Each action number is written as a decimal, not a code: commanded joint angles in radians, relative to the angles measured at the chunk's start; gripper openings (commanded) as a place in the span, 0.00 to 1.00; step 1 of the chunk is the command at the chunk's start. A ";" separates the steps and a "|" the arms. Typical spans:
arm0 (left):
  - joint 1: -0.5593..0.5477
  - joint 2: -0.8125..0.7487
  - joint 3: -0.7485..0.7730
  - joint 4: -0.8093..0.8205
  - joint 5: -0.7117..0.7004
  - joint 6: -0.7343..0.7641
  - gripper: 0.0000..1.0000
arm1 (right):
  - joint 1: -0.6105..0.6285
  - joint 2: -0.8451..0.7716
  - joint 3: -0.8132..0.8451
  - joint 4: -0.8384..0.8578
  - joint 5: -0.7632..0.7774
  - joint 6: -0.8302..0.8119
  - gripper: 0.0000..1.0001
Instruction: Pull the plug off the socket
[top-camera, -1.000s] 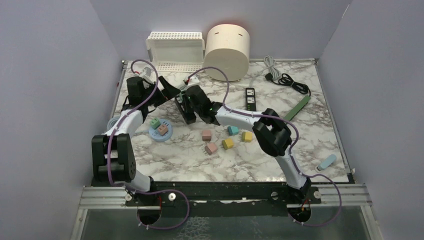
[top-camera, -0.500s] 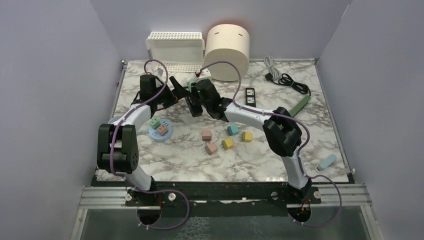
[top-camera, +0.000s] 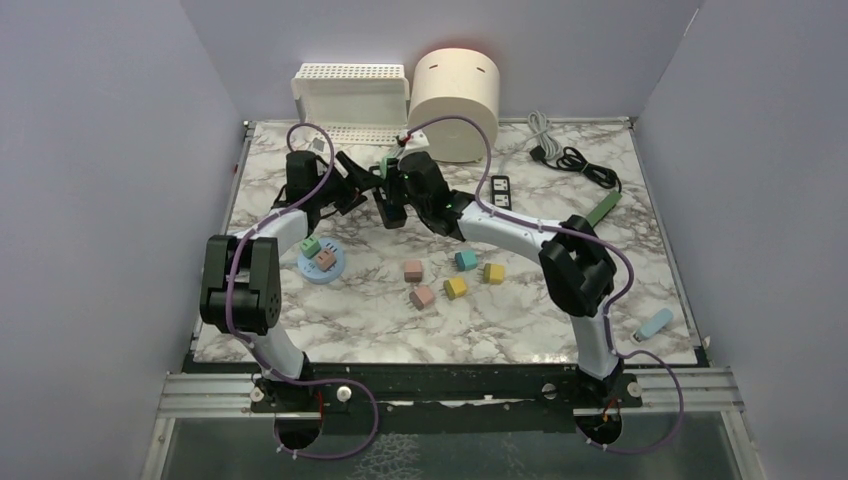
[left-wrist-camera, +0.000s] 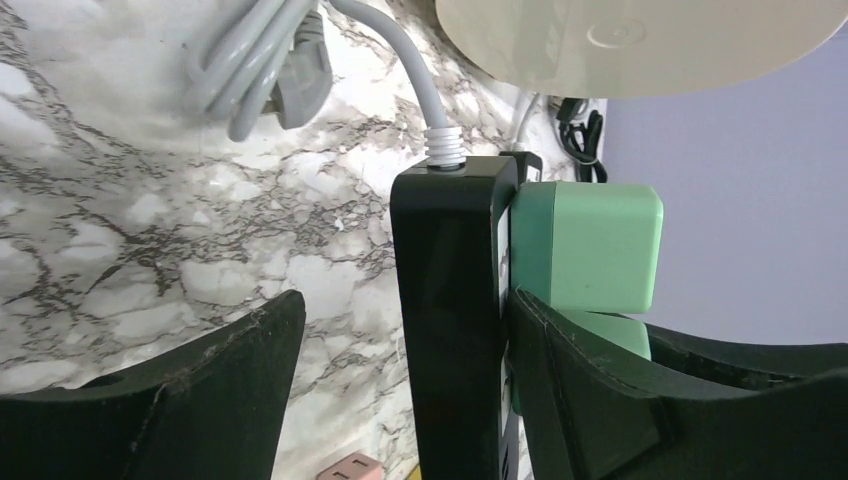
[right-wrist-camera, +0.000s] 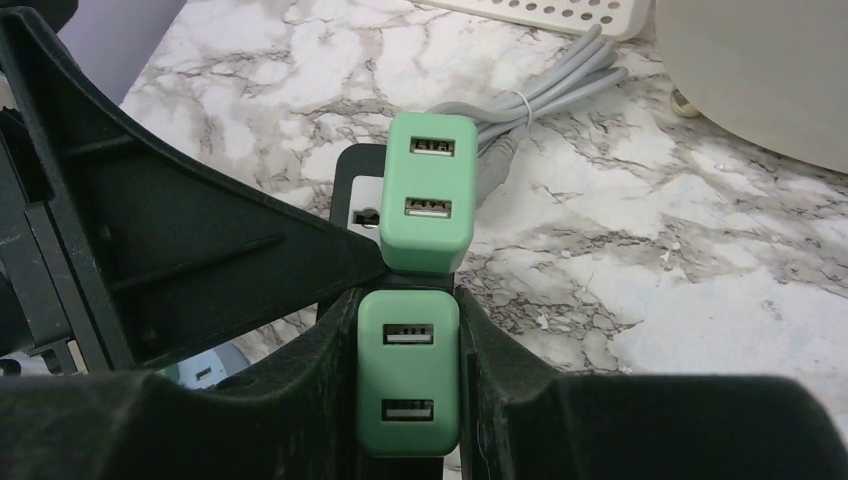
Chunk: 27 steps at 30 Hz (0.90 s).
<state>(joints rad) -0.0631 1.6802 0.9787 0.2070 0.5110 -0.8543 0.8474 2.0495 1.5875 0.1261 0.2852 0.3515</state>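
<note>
We are working over a marble table (top-camera: 560, 320) boxed in by lavender walls. Our right gripper (right-wrist-camera: 408, 340) is pinching the lower green plug (right-wrist-camera: 408, 390), with a finger pressed on each flank. That plug is sitting in the black power strip (left-wrist-camera: 455, 320), at about 11 o'clock over the table. Our left gripper (left-wrist-camera: 405, 310) is standing spread around the strip. One finger is lying against its plug face and the other is standing apart at 9 o'clock.

We are judging this as the bracing step. The left jaws are needing to close on the strip before the right draws the plug straight off its face.

A second green plug (right-wrist-camera: 430, 190) is sitting just at 12 o'clock of the pinched one. A grey cable (left-wrist-camera: 400, 60) is running from the strip's end. The prongs are hidden, and from above both wrists are covering the strip. It is being held up off the table.
</note>
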 joint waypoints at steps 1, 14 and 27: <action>-0.036 0.057 -0.001 0.100 0.053 -0.085 0.74 | 0.022 -0.086 0.023 0.165 -0.130 0.038 0.01; -0.064 0.079 0.002 0.184 0.068 -0.143 0.00 | 0.022 -0.085 0.037 0.160 -0.175 0.035 0.01; -0.066 0.027 -0.011 0.098 -0.143 -0.010 0.00 | 0.007 -0.220 0.040 0.115 -0.018 0.125 0.01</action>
<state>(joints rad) -0.1211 1.7130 0.9833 0.3782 0.5285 -0.9779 0.8272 1.9739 1.5406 0.0891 0.3237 0.3954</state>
